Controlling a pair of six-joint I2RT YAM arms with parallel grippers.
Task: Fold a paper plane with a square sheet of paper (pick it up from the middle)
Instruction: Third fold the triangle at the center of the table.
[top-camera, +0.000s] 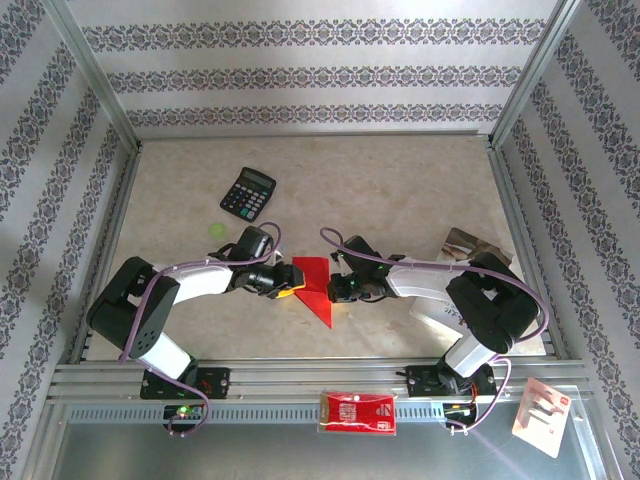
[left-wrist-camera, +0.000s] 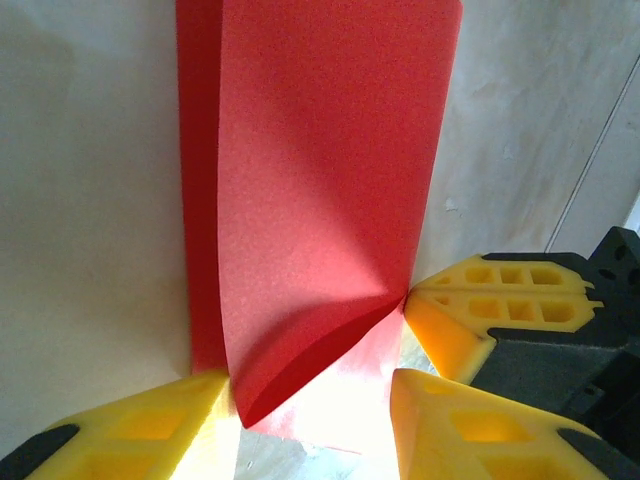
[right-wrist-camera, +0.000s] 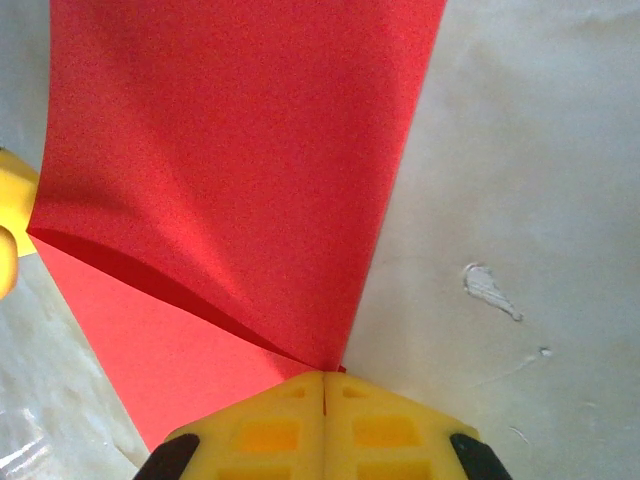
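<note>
The bright red sheet of paper (top-camera: 314, 280), partly folded with a point toward the near edge, lies at the table's middle between both grippers. In the left wrist view the sheet (left-wrist-camera: 320, 200) has one layer curling up off the layer below. My left gripper (left-wrist-camera: 310, 425) is open, its yellow fingers (left-wrist-camera: 140, 430) standing at the sheet's left edge. My right gripper (right-wrist-camera: 325, 378) is shut, its tips pinched together on the edge of the sheet (right-wrist-camera: 230, 150) where the raised layer starts. From the left wrist, the right gripper's fingers (left-wrist-camera: 480, 300) touch the sheet's right edge.
A black calculator (top-camera: 247, 192) and a small green spot (top-camera: 215, 230) lie at the back left. A grey booklet (top-camera: 468, 244) sits by the right arm. A red-and-white packet (top-camera: 358, 411) and a white card (top-camera: 543, 415) rest on the near metal rail.
</note>
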